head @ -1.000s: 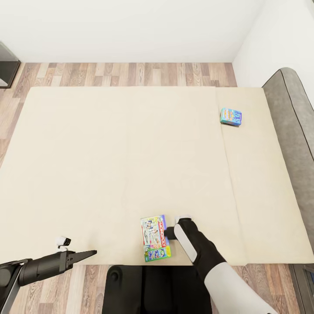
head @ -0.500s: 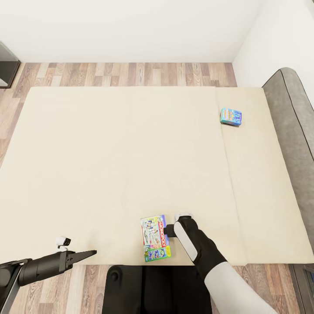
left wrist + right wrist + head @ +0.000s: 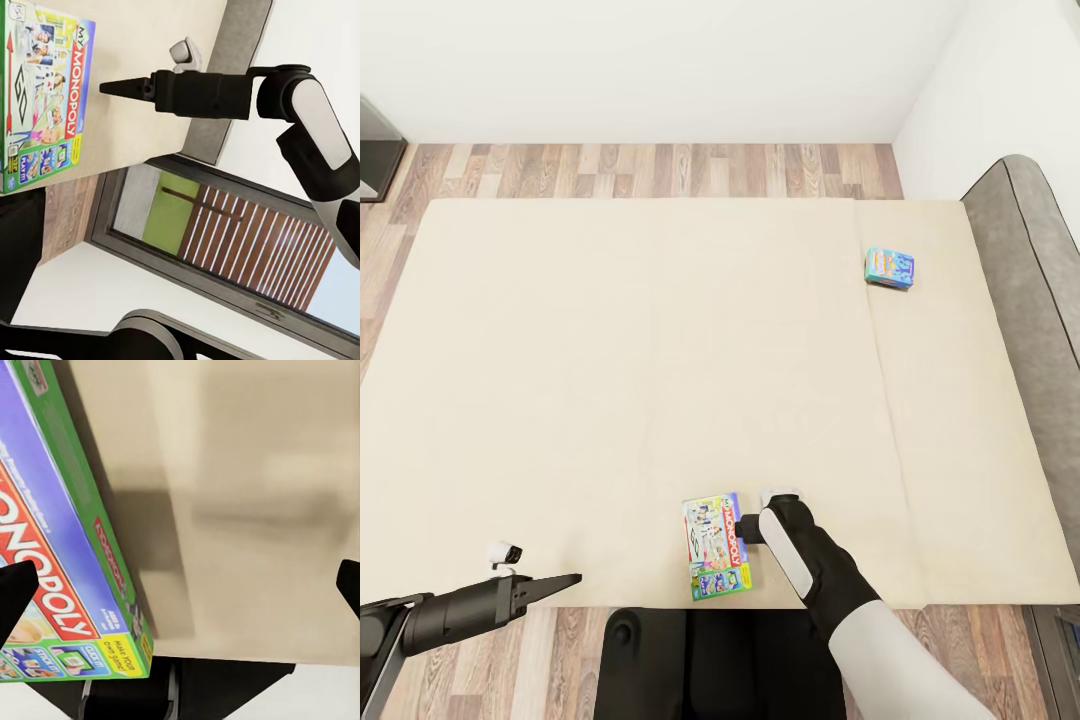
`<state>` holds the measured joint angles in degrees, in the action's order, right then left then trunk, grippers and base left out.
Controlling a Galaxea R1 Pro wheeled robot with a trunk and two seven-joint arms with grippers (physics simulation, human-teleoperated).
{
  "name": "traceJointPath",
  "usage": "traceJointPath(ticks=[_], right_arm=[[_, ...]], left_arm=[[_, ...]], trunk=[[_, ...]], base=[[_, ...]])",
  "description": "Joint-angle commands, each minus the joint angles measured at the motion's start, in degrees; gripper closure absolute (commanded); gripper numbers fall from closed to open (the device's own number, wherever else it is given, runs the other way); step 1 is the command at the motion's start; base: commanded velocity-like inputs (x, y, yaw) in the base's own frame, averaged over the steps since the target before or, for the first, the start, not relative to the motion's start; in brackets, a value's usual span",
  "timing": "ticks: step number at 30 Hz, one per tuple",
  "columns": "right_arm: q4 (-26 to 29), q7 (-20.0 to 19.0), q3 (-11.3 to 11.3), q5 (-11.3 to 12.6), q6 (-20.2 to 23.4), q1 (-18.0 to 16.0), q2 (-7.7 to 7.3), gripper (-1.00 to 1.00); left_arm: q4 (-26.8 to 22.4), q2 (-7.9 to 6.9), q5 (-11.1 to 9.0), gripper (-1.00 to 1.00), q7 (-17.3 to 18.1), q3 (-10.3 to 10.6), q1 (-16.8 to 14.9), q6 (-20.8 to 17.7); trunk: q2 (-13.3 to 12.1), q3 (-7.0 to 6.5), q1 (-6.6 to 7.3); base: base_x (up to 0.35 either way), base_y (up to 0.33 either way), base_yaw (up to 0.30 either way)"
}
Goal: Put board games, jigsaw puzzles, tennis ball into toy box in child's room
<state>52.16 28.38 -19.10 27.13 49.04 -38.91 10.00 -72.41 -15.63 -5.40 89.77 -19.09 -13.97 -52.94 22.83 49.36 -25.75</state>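
Two board games lie on the bed [image 3: 610, 350]. A white-and-green Monopoly box [image 3: 716, 545] sits near the front edge. A smaller blue box [image 3: 889, 268] rests far off towards the headboard. My right gripper [image 3: 746, 530] is at the Monopoly box's right side. In the right wrist view the right gripper [image 3: 180, 589] is open wide, with one fingertip over the Monopoly box [image 3: 60, 547] and the other over bare mattress. The left wrist view shows the Monopoly box [image 3: 45, 90] with the right gripper [image 3: 105, 88] at its edge. My left gripper [image 3: 560, 582] hovers beyond the bed's front edge, left of the box; its jaws' state is unclear.
A grey padded headboard [image 3: 1030, 300] runs along the bed's right side. Wood floor [image 3: 660, 170] lies beyond the bed, before a white wall. A dark cabinet corner [image 3: 375, 150] shows at the far left. My black base [image 3: 690, 660] stands against the bed's front edge.
The right wrist has crept slightly farther over the bed beside the Monopoly box. The box, the blue box and the left arm have not moved.
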Motion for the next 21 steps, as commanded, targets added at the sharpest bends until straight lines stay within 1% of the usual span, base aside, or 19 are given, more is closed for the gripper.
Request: traceJointPath(ticks=[1,15,21], right_arm=[[0.04,0.56,-0.07,0.55,0.11,-0.03,0.0,-1.0],[0.04,0.53,-0.14,0.55,0.01,-0.03,0.0,-1.0],[0.04,0.53,-0.14,0.54,0.08,-0.03,0.0,-1.0]], left_arm=[[-0.02,-0.02,0.04,-1.0,0.23,0.01,-0.01,-0.6],[-0.02,-0.02,0.04,-1.0,0.23,0.01,-0.01,-0.66],[-0.02,-0.02,0.04,-1.0,0.23,0.01,-0.01,-0.67]], trunk=[[0.09,0.06,-0.03],[0.09,0.06,-0.03],[0.09,0.06,-0.03]], base=[[0.0,0.0,0.0],[0.0,0.002,0.0],[0.0,0.086,0.0]])
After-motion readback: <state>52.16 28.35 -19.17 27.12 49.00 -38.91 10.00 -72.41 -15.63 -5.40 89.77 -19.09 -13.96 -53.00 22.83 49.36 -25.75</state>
